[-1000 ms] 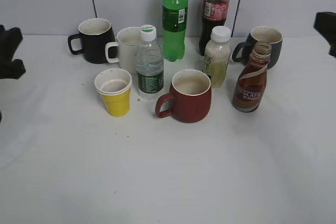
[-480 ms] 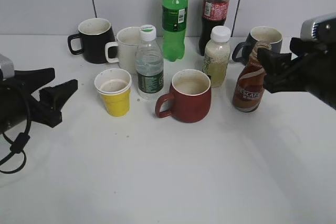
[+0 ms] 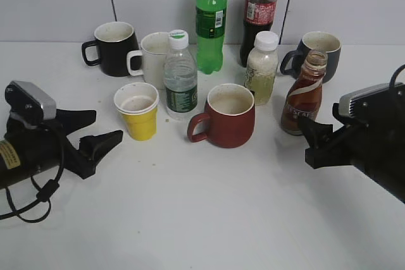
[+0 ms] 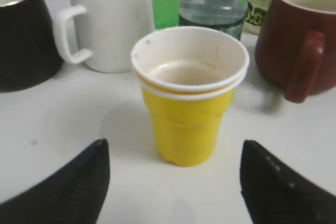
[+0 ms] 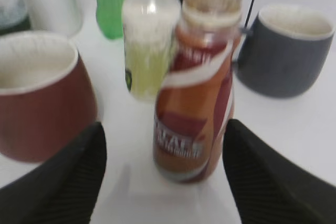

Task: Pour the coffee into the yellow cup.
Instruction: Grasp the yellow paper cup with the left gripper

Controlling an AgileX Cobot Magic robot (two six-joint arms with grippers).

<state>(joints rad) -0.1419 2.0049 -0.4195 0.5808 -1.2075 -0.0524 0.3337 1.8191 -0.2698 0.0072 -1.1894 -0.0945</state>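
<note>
1. The right gripper (image 3: 311,142) is spread wide and has hold of nothing. In the right wrist view its two dark fingers (image 5: 63,177) sit low on either side of the coffee bottle (image 5: 197,90), which stands just ahead of them, upright, capless and not yet between them.

2. The left gripper (image 3: 101,132) is likewise wide open and empty. In the left wrist view the yellow cup (image 4: 188,93) stands centred just beyond its fingertips (image 4: 71,182), upright and apart from both.

3. Nothing of the pour looks done: the coffee bottle (image 3: 303,93) stands on the table (image 3: 209,213) with brown liquid up into its neck. The yellow cup (image 3: 138,111) shows only a pale bottom, no dark coffee.

4. What I judge is left: close on the bottle, lift it, carry it past the red mug (image 3: 224,115) to the cup on the left, tip it and pour.

5. Around them stand the water bottle (image 3: 180,75), right beside the cup, and the small pale bottle (image 3: 261,67) and grey mug (image 3: 316,52) near the coffee.
</note>
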